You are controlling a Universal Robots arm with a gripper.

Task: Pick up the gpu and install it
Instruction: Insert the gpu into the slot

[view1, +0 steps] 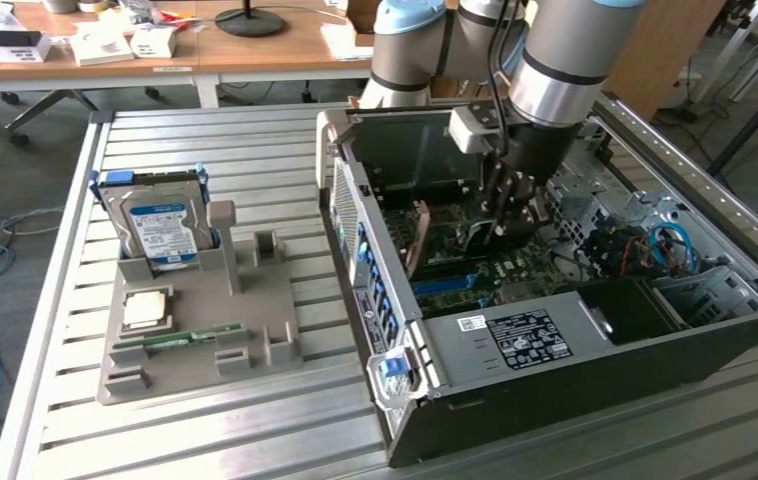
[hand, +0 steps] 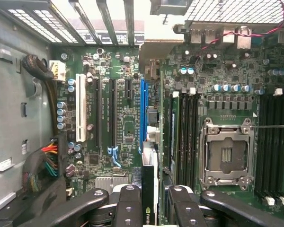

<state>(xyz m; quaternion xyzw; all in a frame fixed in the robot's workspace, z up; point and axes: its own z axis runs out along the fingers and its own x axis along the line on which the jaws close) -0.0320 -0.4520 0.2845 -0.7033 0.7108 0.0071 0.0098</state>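
gpu: thin flat green-brown circuit card with a green logo on a black patch (hand: 148,210). It's in my grip, edge-on, hanging over the motherboard, and doesn't look seated to me.
gripper: my black metal-fingered gripper (hand: 153,191) is clamped on the gpu, fingers on both flat sides.
where: inside the open black computer case (view1: 553,400), lying on its side on the slatted grey metal table (view1: 219,140) toward the edge at the exterior view's right. I'm around the middle of the case.
slot: long blue expansion slot (hand: 143,109) on the green motherboard (hand: 128,127), just beside the line of the card, between the white slot (hand: 80,113) and the RAM slots.
step: pickup's done imo, this is the line-up-and-insert bit.
what it needs: card edge parallel over the blue slot, bracket end at the case's rear wall, then a straight push with no twisting.
also around: grey plastic parts stand (view1: 206,340) holding a boxy hard drive with a blue-white label (view1: 159,225), well apart from the case.
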